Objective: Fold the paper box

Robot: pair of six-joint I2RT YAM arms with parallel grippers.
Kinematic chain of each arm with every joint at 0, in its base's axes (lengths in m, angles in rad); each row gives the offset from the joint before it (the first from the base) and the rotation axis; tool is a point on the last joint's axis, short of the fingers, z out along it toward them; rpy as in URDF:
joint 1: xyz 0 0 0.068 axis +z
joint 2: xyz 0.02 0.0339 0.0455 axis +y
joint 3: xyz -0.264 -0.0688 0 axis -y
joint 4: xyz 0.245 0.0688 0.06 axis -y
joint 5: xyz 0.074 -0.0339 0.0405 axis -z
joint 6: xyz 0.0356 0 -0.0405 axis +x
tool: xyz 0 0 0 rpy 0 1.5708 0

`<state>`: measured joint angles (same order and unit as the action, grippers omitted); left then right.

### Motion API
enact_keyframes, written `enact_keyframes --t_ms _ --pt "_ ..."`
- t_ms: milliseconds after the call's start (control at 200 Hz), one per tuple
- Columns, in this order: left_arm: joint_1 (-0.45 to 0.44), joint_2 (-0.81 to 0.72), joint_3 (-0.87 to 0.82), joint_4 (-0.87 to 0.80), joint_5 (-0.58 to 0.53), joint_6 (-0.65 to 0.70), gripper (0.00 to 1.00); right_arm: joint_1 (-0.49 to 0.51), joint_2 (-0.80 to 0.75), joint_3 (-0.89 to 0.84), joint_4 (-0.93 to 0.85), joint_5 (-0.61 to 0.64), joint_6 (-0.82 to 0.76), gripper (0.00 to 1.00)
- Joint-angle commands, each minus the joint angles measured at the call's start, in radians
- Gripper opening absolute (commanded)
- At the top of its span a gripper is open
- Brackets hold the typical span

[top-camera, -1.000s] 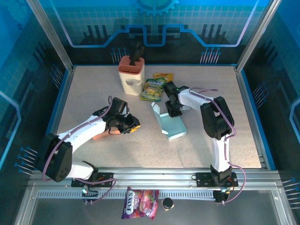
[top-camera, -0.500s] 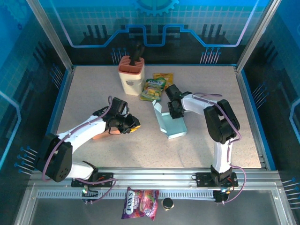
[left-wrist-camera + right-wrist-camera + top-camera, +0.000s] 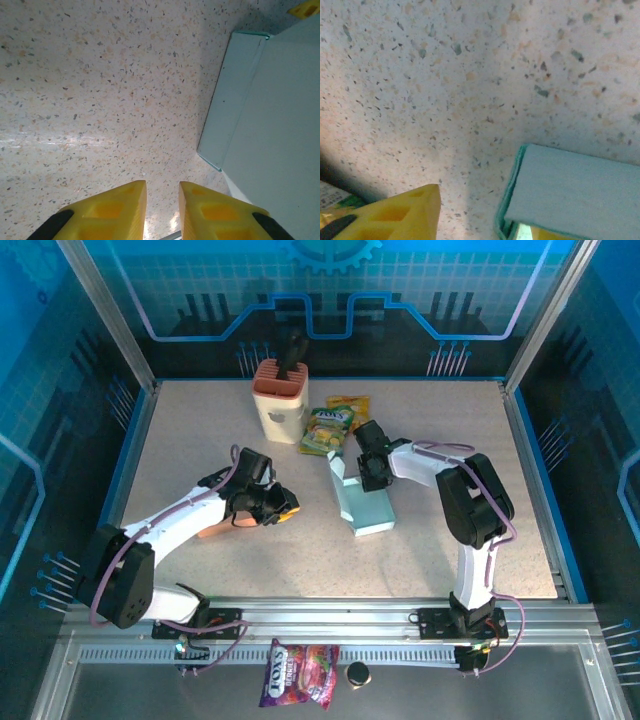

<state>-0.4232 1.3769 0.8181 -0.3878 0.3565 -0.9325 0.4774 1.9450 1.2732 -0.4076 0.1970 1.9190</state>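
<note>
The paper box (image 3: 362, 504) is pale teal and lies partly folded at the table's middle, one flap standing up at its far left corner. My right gripper (image 3: 371, 476) is at the box's far edge. In the right wrist view its jaws stand apart: one yellow finger (image 3: 395, 215) is at the lower left, and the box's flap (image 3: 575, 195) covers the other. My left gripper (image 3: 285, 508) is held above the table, left of the box. Its fingers (image 3: 115, 210) show a narrow gap with nothing in it, and the box (image 3: 270, 110) lies ahead to the right.
At the back stands an orange-and-white holder (image 3: 279, 400) with a dark tool in it. Two candy bags (image 3: 327, 430) (image 3: 349, 405) lie just behind the box. Another candy bag (image 3: 298, 673) and a small dark cap (image 3: 357, 674) lie in front of the rail.
My right gripper was shut on the box's far flap and has now parted its jaws. The box has shifted slightly. The left arm has not moved.
</note>
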Motion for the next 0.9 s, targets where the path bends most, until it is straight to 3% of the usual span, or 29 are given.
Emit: enact_keyframes --t_ms 0,135,405,600,730,896 --pt "0.003 -0.006 0.024 -0.003 0.008 0.015 0.25 -0.011 -0.009 0.045 -0.084 -0.035 0.007 0.59" --pt "0.003 0.009 0.037 0.009 0.016 0.013 0.26 -0.029 -0.052 0.079 -0.075 -0.061 -0.027 0.65" --pt "-0.007 0.069 0.08 0.037 0.036 -0.003 0.26 -0.107 -0.154 0.037 -0.023 -0.144 -0.16 0.62" --pt "-0.042 0.139 0.127 0.083 0.051 -0.04 0.27 -0.248 -0.219 -0.055 -0.003 -0.323 -0.54 0.51" --pt "-0.071 0.2 0.167 0.109 0.056 -0.065 0.27 -0.323 -0.194 -0.068 -0.146 -0.456 -0.818 0.38" --pt "-0.098 0.264 0.192 0.156 0.059 -0.1 0.27 -0.359 -0.21 -0.174 -0.191 -0.518 -0.964 0.23"
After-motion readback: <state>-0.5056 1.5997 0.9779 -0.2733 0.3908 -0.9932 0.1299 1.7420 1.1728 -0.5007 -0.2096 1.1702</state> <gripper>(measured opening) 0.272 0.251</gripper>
